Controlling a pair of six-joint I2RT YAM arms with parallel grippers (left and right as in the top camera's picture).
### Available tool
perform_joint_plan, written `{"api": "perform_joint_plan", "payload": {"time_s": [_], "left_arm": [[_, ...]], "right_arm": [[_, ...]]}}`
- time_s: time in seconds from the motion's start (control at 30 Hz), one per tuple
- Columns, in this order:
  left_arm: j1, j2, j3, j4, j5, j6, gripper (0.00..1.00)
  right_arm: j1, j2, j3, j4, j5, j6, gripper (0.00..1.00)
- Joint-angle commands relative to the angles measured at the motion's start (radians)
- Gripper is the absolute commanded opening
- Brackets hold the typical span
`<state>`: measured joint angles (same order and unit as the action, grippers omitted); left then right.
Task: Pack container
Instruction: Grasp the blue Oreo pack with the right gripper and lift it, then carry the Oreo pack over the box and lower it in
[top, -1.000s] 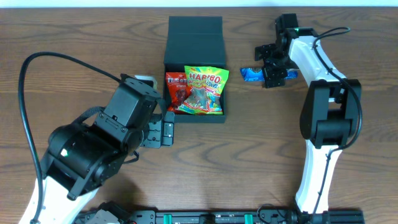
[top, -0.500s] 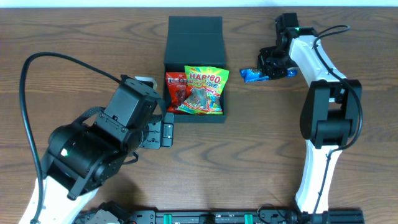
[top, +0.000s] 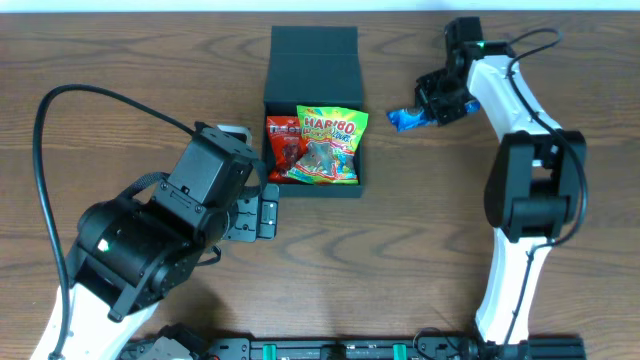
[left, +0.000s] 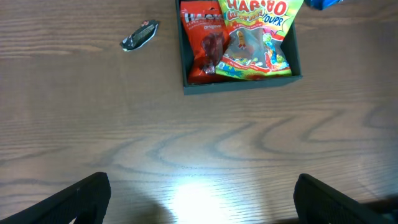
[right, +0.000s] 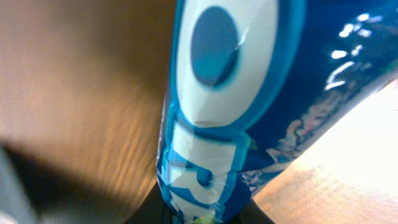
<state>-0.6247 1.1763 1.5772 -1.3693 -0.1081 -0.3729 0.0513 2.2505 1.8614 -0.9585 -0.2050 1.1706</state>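
Observation:
The container (top: 314, 190), a dark square box with its flap lid (top: 314, 50) laid open toward the back, stands at the table's centre back. It holds a red packet (top: 282, 141) and a Haribo packet (top: 327, 146). Right of it, my right gripper (top: 437, 104) is shut on a blue snack packet (top: 405, 119), which fills the right wrist view (right: 230, 93). My left gripper (top: 266, 215) is open over bare wood just in front of the container's left corner. In the left wrist view, its fingers (left: 87, 199) stand wide apart with nothing between them, and the container (left: 242, 83) lies ahead.
A small silver wrapper (left: 139, 35) lies on the wood left of the container, mostly hidden under my left arm in the overhead view. The table's back edge (top: 150, 10) runs just behind the lid.
My right gripper has shut on the blue packet and shifted slightly toward the back with it. The left arm has not moved.

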Motion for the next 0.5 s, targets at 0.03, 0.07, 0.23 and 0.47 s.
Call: {"api": "perform_joint_plan", "payload": {"time_s": [0.03, 0.07, 0.23, 0.47], "left_arm": [[0.003, -0.006, 0.008, -0.005, -0.039, 0.021, 0.95], [0.003, -0.011, 0.008, -0.006, -0.058, 0.021, 0.95], [0.003, -0.082, 0.009, -0.005, -0.173, 0.001, 0.95], [0.003, -0.212, 0.009, -0.005, -0.262, -0.010, 0.95]], "right_arm": [[0.008, -0.195, 0.011, -0.032, 0.022, -0.268, 0.01], [0.012, -0.226, 0.011, -0.048, 0.023, -0.311, 0.01], [0.044, -0.378, 0.011, -0.174, 0.040, -0.460, 0.01], [0.264, -0.473, 0.011, -0.253, -0.087, -0.797, 0.01]]}}
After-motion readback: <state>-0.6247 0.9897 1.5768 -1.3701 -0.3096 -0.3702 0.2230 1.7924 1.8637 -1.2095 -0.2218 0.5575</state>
